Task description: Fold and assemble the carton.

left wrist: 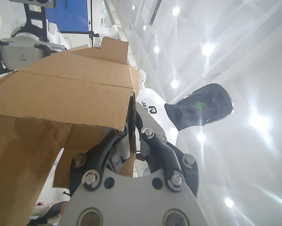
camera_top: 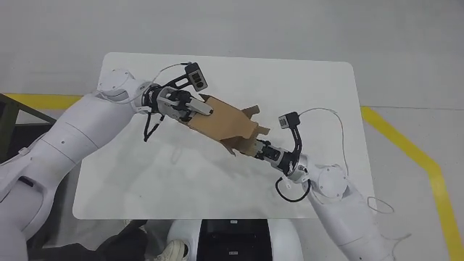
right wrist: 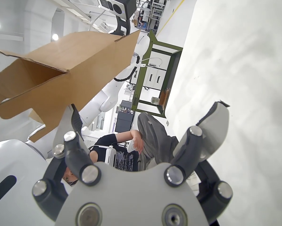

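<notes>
A brown cardboard carton (camera_top: 225, 122) hangs tilted above the middle of the white table, its end flaps loose. My left gripper (camera_top: 190, 110) holds the end nearer the table's left side. In the left wrist view my left gripper (left wrist: 133, 128) is shut on a thin flap edge of the carton (left wrist: 60, 90). My right gripper (camera_top: 255, 148) sits at the carton's other end, by the splayed flaps. In the right wrist view my right gripper (right wrist: 145, 111) is open wide. One of its fingers (right wrist: 73, 118) lies against a lower flap of the carton (right wrist: 60, 71), whose open end faces this camera.
The white table (camera_top: 304, 80) spreads out under both arms with room all round the carton. A yellow floor line (camera_top: 406, 141) runs past its right side. A green-framed cabinet (right wrist: 155, 71) stands off the table's left edge.
</notes>
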Controlling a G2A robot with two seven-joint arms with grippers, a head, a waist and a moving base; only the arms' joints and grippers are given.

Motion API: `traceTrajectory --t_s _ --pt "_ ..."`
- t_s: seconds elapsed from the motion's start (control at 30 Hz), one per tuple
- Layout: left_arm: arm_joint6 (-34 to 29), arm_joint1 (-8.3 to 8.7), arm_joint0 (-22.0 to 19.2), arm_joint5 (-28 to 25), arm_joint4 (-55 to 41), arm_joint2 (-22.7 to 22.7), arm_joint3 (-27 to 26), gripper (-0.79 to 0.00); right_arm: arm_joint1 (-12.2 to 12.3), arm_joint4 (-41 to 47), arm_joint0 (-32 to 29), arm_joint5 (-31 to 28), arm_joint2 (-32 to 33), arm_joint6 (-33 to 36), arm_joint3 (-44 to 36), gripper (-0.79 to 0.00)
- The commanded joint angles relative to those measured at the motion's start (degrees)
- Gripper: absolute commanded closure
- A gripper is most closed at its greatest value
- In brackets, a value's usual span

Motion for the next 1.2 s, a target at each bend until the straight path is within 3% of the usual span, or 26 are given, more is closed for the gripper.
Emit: traceTrajectory --t_s 0.0,0.6,1.17 --pt "0.0 0.00 0.0 0.0 0.0 0.0 0.0 0.000 0.0 0.0 0.0 0.0 0.0 0.0 0.0 -0.785" --pt "0.0 0.00 0.0 0.0 0.0 0.0 0.0 0.000 0.1 2.8 0.2 -2.4 -1.0 -1.7 -2.0 -0.785" --pt "0.0 0.00 0.0 0.0 0.0 0.0 0.0 0.000 0.2 -0.1 1.3 -0.1 -3.2 -3.2 -2.9 -0.785"
